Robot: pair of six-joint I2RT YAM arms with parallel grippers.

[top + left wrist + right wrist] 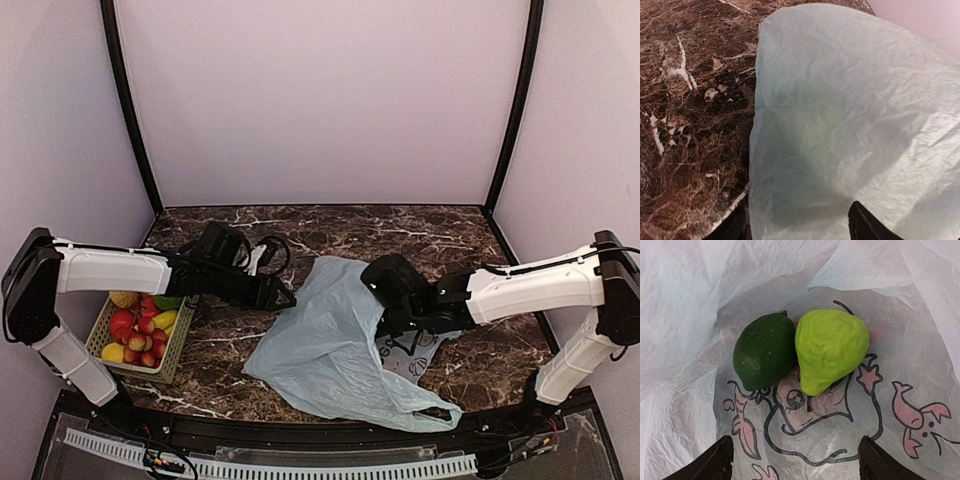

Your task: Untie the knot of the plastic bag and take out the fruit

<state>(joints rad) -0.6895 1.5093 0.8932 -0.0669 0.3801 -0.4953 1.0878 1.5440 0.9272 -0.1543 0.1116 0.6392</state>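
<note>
A dark green fruit (765,351) and a light green fruit (830,350) lie touching inside the plastic bag (320,350). The right hand (795,462) is spread wide over them. I think it should close on one fruit, not the plastic. The left hand (799,222), spread too, is at the bag's edge.

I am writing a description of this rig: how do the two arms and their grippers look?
The left arm and the right arm have white links, black joints and black wrists. Black cables loop by the left wrist. The left gripper and the right gripper each have two dark pointed fingers.
</note>
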